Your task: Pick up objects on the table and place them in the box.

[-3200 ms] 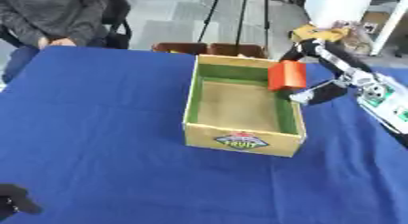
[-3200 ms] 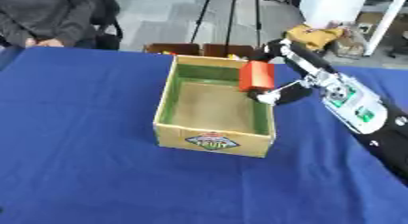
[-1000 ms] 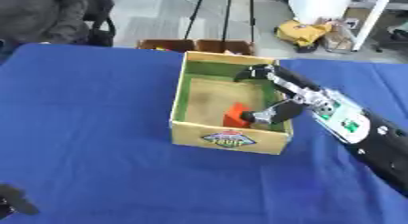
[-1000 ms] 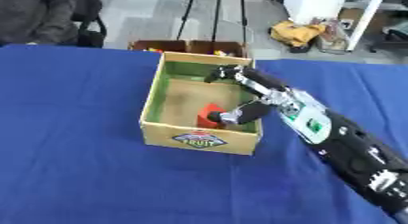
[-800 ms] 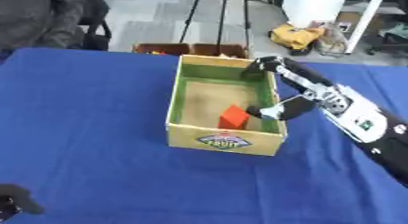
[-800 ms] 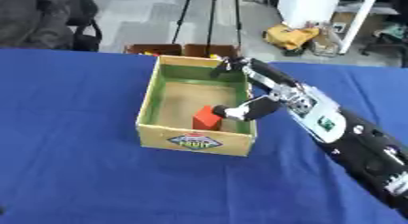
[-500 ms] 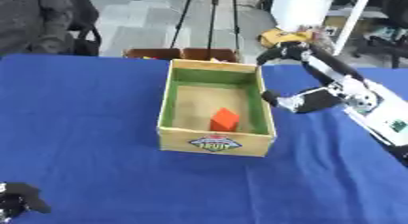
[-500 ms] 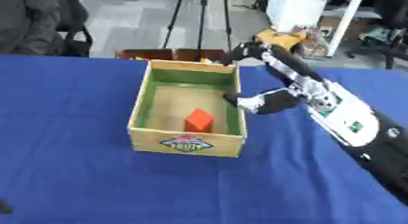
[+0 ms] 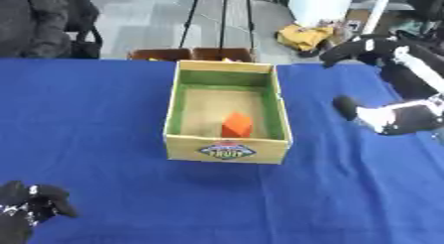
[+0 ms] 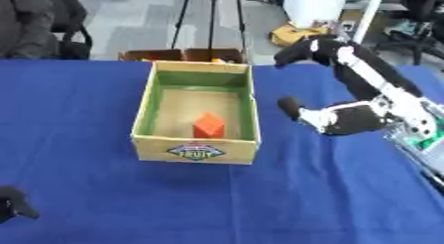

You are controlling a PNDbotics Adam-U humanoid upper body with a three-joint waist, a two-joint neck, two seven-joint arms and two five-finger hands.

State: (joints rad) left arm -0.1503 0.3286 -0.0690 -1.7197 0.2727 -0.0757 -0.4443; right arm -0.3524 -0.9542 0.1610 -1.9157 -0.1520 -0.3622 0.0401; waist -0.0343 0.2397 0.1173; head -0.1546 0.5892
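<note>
Orange block [image 10: 209,125] lies inside the cardboard box [image 10: 152,140], on its floor toward the 6 o'clock wall. Box stands on the blue table [image 10: 78,188]. Right hand [image 10: 340,118] hangs at 3 o'clock of the box, clear of it, fingers spread apart, empty. Left hand [image 9: 26,209] hovers well out from the box toward 7 o'clock; finger position cannot be determined.
</note>
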